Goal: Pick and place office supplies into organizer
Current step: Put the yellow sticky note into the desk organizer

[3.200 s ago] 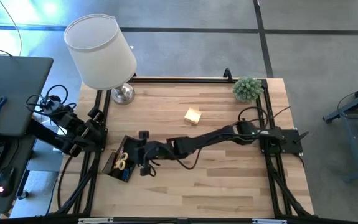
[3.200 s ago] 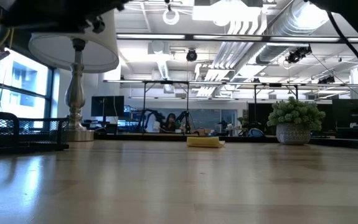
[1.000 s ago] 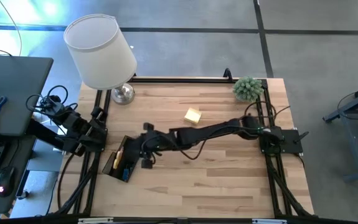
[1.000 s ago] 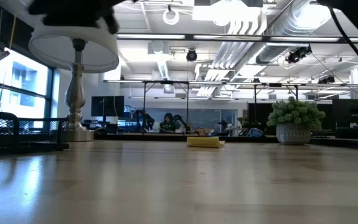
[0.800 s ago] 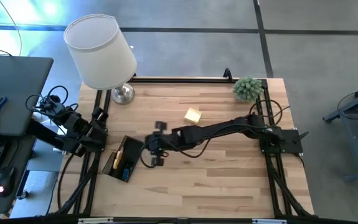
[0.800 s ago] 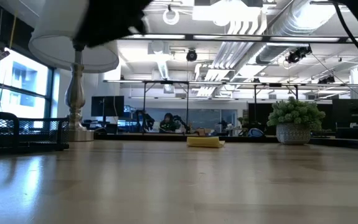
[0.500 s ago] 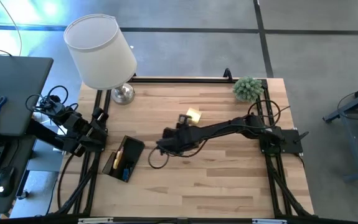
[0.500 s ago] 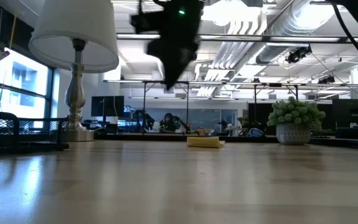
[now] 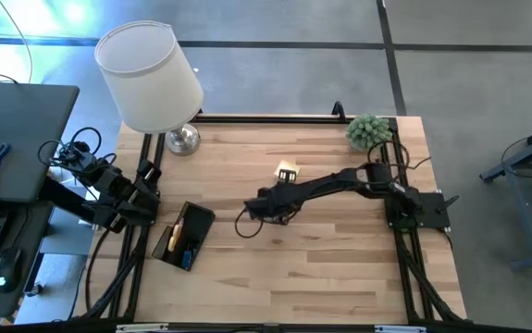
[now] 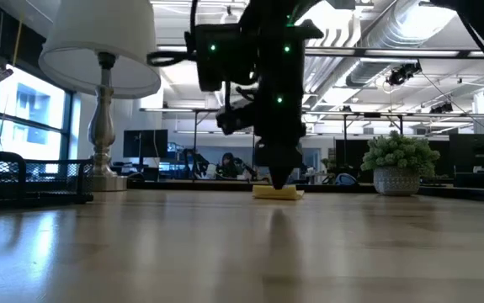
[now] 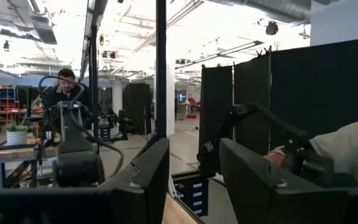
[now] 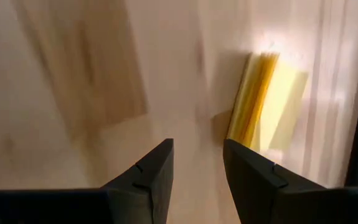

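The left hand [image 11: 194, 180] waits off the desk's [image 9: 340, 268] left edge, fingers apart, holding nothing. The tray [image 9: 182, 236] sits near that edge with supplies inside. The right hand [image 12: 197, 174] hangs just by the yellow pad [image 9: 287, 171] at mid-desk, fingers apart and empty.

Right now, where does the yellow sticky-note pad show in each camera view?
High view: sticky-note pad lies mid-table, just beyond the right gripper.
Low view: pad sits flat at centre, under the right gripper.
Left wrist view: not in it.
Right wrist view: pad lies ahead of the open fingers.
Shared landmark: the green plant, on the pad's right in the high and low views.
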